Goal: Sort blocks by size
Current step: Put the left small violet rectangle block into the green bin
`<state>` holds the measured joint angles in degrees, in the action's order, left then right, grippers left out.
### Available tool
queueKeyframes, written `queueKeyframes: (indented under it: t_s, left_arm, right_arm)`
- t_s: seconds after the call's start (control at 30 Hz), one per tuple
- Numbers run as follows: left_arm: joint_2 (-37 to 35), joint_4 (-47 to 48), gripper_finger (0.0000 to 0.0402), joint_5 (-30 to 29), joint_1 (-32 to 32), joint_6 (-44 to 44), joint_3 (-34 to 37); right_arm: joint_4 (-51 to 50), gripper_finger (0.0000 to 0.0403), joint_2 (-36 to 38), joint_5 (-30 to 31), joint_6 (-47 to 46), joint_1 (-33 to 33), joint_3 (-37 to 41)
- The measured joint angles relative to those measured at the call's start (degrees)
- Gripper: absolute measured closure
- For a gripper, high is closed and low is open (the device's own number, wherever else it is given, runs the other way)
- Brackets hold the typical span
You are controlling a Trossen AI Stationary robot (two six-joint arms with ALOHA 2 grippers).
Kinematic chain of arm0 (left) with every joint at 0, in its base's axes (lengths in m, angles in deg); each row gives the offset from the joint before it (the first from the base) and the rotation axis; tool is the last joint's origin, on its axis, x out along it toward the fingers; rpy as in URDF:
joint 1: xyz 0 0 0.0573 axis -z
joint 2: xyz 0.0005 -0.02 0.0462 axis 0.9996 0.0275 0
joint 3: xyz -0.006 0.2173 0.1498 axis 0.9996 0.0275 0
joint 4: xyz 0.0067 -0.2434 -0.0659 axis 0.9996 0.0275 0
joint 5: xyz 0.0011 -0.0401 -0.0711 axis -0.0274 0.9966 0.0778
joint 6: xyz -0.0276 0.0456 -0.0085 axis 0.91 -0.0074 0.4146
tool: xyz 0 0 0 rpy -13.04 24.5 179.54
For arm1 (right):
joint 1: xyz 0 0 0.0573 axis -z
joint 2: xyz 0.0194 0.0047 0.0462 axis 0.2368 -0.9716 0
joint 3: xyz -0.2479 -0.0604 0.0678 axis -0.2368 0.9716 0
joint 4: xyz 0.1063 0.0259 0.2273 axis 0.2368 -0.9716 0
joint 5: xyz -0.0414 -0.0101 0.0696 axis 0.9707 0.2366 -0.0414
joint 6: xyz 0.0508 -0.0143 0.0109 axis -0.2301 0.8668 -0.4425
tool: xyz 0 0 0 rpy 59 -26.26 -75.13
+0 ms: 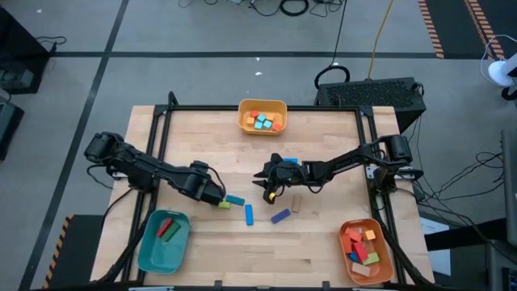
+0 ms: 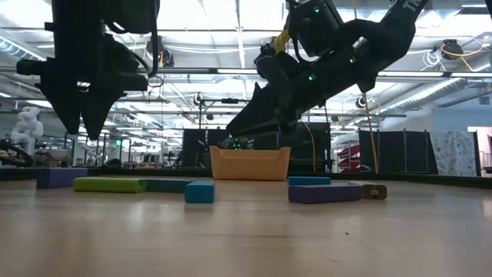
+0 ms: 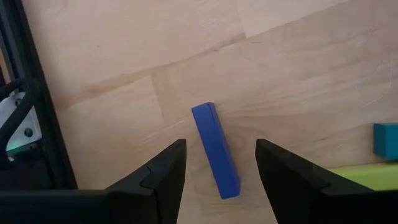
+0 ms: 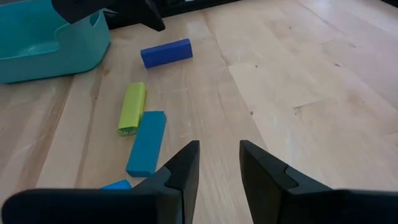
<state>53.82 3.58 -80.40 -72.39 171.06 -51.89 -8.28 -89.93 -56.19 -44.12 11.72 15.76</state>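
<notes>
Looking straight down on a light wooden table (image 1: 323, 242), two dark robot arms reach toward its middle from either side. The left gripper (image 1: 216, 194) hangs just above the tabletop near the left centre; its wrist camera shows its two dark fingers (image 3: 165, 171) spread apart with nothing between them, poised over a dark blue bar (image 3: 216, 150) that lies flat on the wood below the gap. The right gripper (image 1: 269, 188) hovers near the table's centre, raised clear of the surface in the level view, its fingers (image 4: 180, 171) parted by a narrow gap and holding nothing. Loose blocks lie between and in front of the two grippers: a yellow-green bar (image 4: 132, 108) end to end with a teal bar (image 4: 147, 142), a blue bar (image 1: 249, 214) just below them in the overhead view, a purple-blue bar (image 1: 280, 216) to its right, and a small tan piece (image 1: 296, 204) beside that. At the far middle edge sits a yellow tray (image 1: 262, 104) holding small orange, blue and teal cubes. At the near left corner a teal tray (image 1: 153, 250) holds a red bar and a green bar. At the near right corner an orange tray (image 1: 384, 259) holds a jumble of red, orange, yellow, green and blue pieces. Beyond the table is a large open workshop with ceiling lights.
</notes>
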Motion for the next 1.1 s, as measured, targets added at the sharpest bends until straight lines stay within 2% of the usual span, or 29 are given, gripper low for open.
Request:
queueKeyframes:
  t_s: [0.1,0.3,0.53,0.77,0.87,1.07,1.1]
  left_arm:
    - [-0.73,-3.08,0.0208,0.50,-0.48,-1.10,3.09]
    - [-3.95,-16.46,0.0208,4.11,-1.67,-1.01,13.16]
    - [-4.20,-22.06,0.0208,4.96,-1.84,-0.98,17.05]
    - [-4.22,-22.70,0.0211,5.17,-1.81,-0.53,18.23]
    - [-4.22,-22.92,0.0235,5.19,-1.81,-0.55,18.71]
    - [-4.40,-25.65,0.0336,5.15,-1.81,-1.39,19.82]
    - [-4.42,-25.59,0.0341,5.11,-1.81,-1.78,19.83]
  right_arm:
    - [-0.08,0.0305,0.00,-0.02,0.00,0.00,0.00]
    - [-0.66,0.0305,0.00,-0.07,0.00,0.00,0.00]
    - [-0.39,0.0305,0.00,-0.08,0.04,0.00,0.00]
    - [-0.39,0.0305,0.00,-0.07,0.15,0.00,0.00]
    - [-0.39,0.0305,0.00,-0.08,0.15,0.00,0.00]
    - [-0.39,0.0305,0.00,-0.07,0.17,0.00,0.00]
    - [-0.39,0.0305,0.00,-0.07,0.20,0.00,0.00]
